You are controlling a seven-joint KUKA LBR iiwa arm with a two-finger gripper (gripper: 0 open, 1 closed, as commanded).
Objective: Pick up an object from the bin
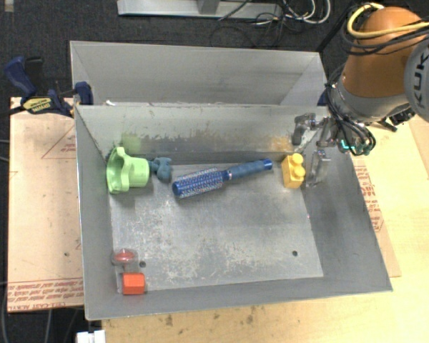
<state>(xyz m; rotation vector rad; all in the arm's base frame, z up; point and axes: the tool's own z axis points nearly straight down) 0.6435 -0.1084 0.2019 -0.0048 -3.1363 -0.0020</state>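
Hovering beside the yellow block [293,171] on the scuffed grey bin floor [222,227], fingers [317,164] seem spread apart.

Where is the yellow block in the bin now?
In the camera view the yellow block lies at the right side of the bin, near the back wall, between the handle end of the blue hairbrush and the gripper.

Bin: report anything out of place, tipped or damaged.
Nothing looks damaged or spilled. The green cup lies on its side by the left wall, near the brush; the yellow block sits beside the tool.
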